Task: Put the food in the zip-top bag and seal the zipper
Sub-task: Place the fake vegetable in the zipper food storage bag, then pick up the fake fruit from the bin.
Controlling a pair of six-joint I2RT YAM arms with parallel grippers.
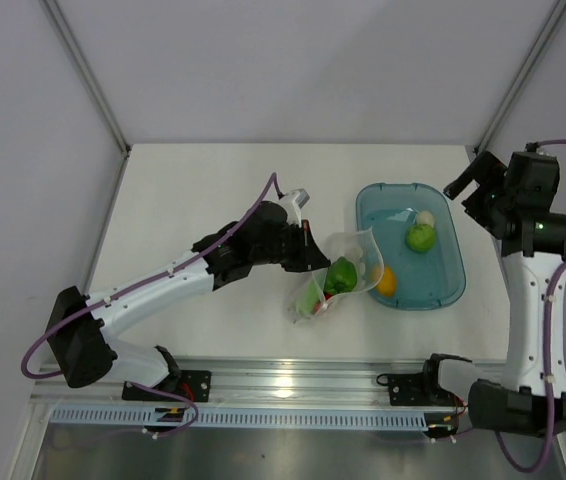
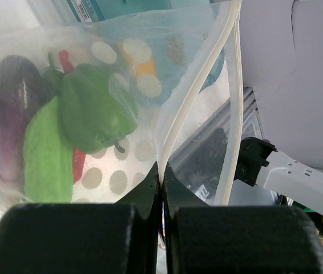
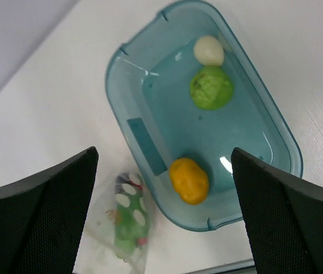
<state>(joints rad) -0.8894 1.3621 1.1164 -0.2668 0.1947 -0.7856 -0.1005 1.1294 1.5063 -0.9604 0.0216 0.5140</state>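
Observation:
The clear zip-top bag (image 1: pixel 341 268) stands mouth-up on the table beside the tray. My left gripper (image 1: pixel 313 255) is shut on its pale zipper strip (image 2: pixel 191 97), pinched between the black fingertips (image 2: pixel 148 188). Inside the bag lie a green pepper (image 2: pixel 93 108), a green cucumber (image 2: pixel 47 154), a purple piece (image 2: pixel 10 114) and a red chili (image 2: pixel 79 166). My right gripper (image 3: pixel 164 154) hangs open and empty high above the tray, also at the upper right in the top view (image 1: pixel 466 185). The tray holds a yellow-orange fruit (image 3: pixel 189 180), a round green piece (image 3: pixel 211 87) and a white piece (image 3: pixel 209 50).
The teal-blue translucent tray (image 1: pixel 448 230) sits right of the bag, its near-left corner against the bag. White table surface (image 1: pixel 193 190) spreads to the left and back. A metal rail (image 1: pixel 293 385) with the arm bases runs along the near edge.

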